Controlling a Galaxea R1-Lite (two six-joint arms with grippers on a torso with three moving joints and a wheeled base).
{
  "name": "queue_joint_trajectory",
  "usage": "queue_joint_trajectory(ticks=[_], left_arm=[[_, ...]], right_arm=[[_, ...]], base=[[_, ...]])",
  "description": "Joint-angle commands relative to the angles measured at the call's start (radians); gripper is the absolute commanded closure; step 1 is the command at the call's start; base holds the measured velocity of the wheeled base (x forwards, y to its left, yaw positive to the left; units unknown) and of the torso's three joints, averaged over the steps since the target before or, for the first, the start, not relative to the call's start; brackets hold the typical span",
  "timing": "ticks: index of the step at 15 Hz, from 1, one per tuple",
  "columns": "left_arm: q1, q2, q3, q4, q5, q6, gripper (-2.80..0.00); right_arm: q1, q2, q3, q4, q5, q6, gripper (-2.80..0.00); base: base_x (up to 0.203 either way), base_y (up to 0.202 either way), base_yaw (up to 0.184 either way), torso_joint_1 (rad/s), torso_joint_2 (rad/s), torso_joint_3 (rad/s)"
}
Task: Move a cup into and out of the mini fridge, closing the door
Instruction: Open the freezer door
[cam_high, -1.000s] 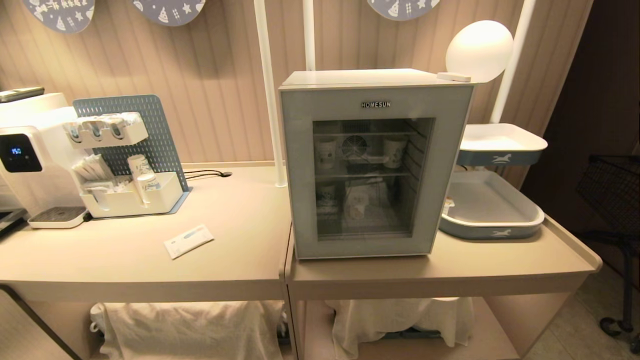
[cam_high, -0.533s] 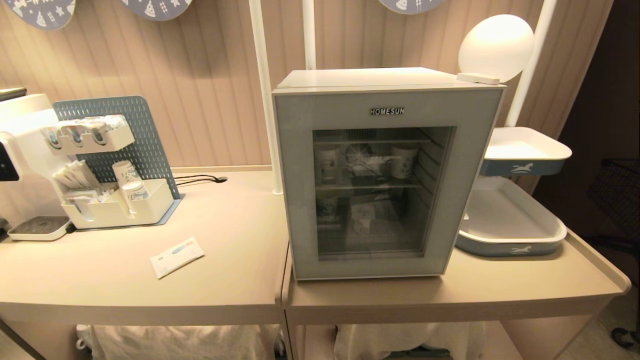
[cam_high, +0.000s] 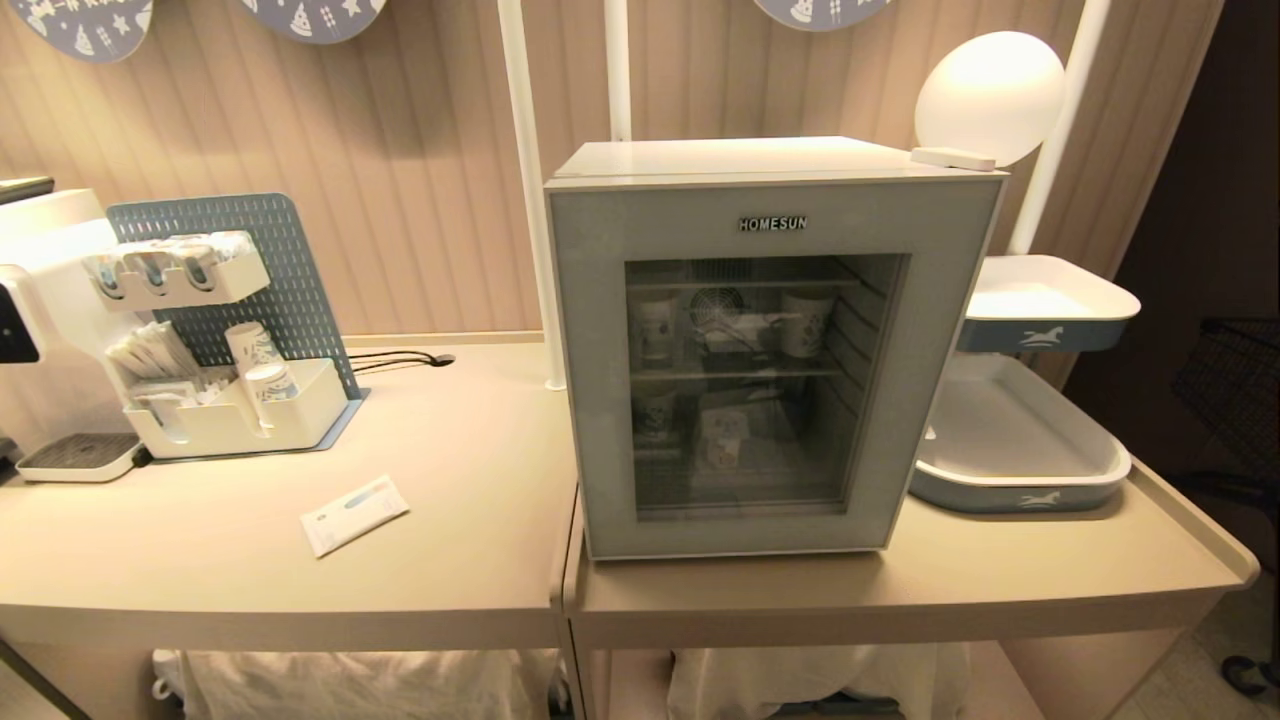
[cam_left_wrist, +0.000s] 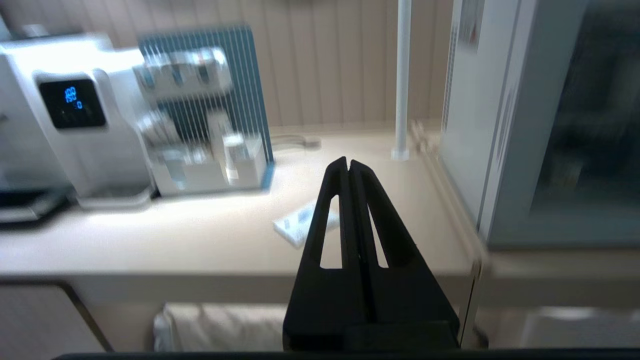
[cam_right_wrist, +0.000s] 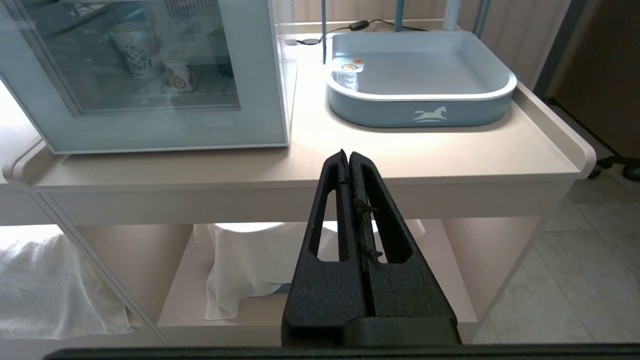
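Note:
The mini fridge (cam_high: 770, 350) stands in the middle, at the left end of the right table. Its door (cam_high: 590, 380) with the dark glass is closed. The cup (cam_right_wrist: 347, 72), a short white pot with a foil lid, sits in the near-left corner of the blue tray (cam_right_wrist: 425, 107), to the fridge's right. Behind the glass are taller patterned paper cups and another short pot (cam_right_wrist: 179, 76). My left gripper (cam_left_wrist: 348, 161) is shut and empty, in front of the left table, left of the fridge. My right gripper (cam_right_wrist: 348, 152) is shut and empty, before the right table's front edge. Neither shows in the head view.
A white water dispenser (cam_high: 40, 300) and an organizer with paper cups (cam_high: 240, 400) stand at the left table's back. A flat packet (cam_high: 354, 514) lies near its front. A raised second tray (cam_high: 1050, 330) and a round lamp (cam_high: 990, 95) are right of the fridge. White cloths (cam_right_wrist: 255, 270) fill the lower shelves.
The whole head view has shifted and the fridge looks larger: the camera has come nearer. Nothing on the tables has moved, and the door has stayed closed.

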Motion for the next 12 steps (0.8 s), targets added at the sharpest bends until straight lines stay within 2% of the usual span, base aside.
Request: queue_joint_trajectory(ticks=[1, 3, 4, 6, 7, 9, 10, 11, 12], left_arm=[[0.003, 0.144, -0.297, 0.118, 0.008, -0.009, 0.00], [0.004, 0.367, -0.585, 0.276, 0.016, -0.050, 0.00], [0.000, 0.483, -0.667, 0.329, 0.014, -0.081, 0.00], [-0.011, 0.712, -0.750, 0.396, -0.020, -0.169, 0.00], [-0.015, 0.817, -0.784, 0.414, -0.058, -0.211, 0.00], [-0.018, 1.022, -0.853, 0.438, -0.179, -0.275, 0.00], [-0.019, 1.108, -0.880, 0.446, -0.259, -0.295, 0.00], [-0.019, 1.184, -0.899, 0.451, -0.371, -0.314, 0.00], [-0.019, 1.233, -0.905, 0.451, -0.517, -0.329, 0.00]], right_arm=[[0.000, 0.001, 0.001, 0.000, 0.001, 0.000, 0.00], [0.000, 0.000, 0.001, 0.000, 0.001, -0.001, 0.00], [0.000, 0.002, 0.001, 0.000, 0.001, -0.001, 0.00], [0.000, 0.002, -0.001, 0.001, 0.001, 0.000, 0.00], [0.000, 0.002, -0.001, 0.002, 0.001, -0.001, 0.00], [0.000, 0.002, -0.001, 0.002, 0.001, -0.001, 0.00], [0.000, 0.000, 0.000, 0.001, 0.001, -0.001, 0.00], [0.000, 0.000, 0.001, 0.000, 0.001, -0.001, 0.00], [0.000, 0.002, 0.001, 0.000, 0.001, -0.001, 0.00]], base=[[0.000, 0.000, 0.000, 0.000, 0.00, 0.000], [0.000, 0.000, 0.000, 0.000, 0.00, 0.000], [0.000, 0.000, 0.000, 0.000, 0.00, 0.000], [0.000, 0.000, 0.000, 0.000, 0.00, 0.000], [0.000, 0.000, 0.000, 0.000, 0.00, 0.000], [0.000, 0.000, 0.000, 0.000, 0.00, 0.000], [0.000, 0.000, 0.000, 0.000, 0.00, 0.000], [0.000, 0.000, 0.000, 0.000, 0.00, 0.000], [0.000, 0.000, 0.000, 0.000, 0.00, 0.000]])
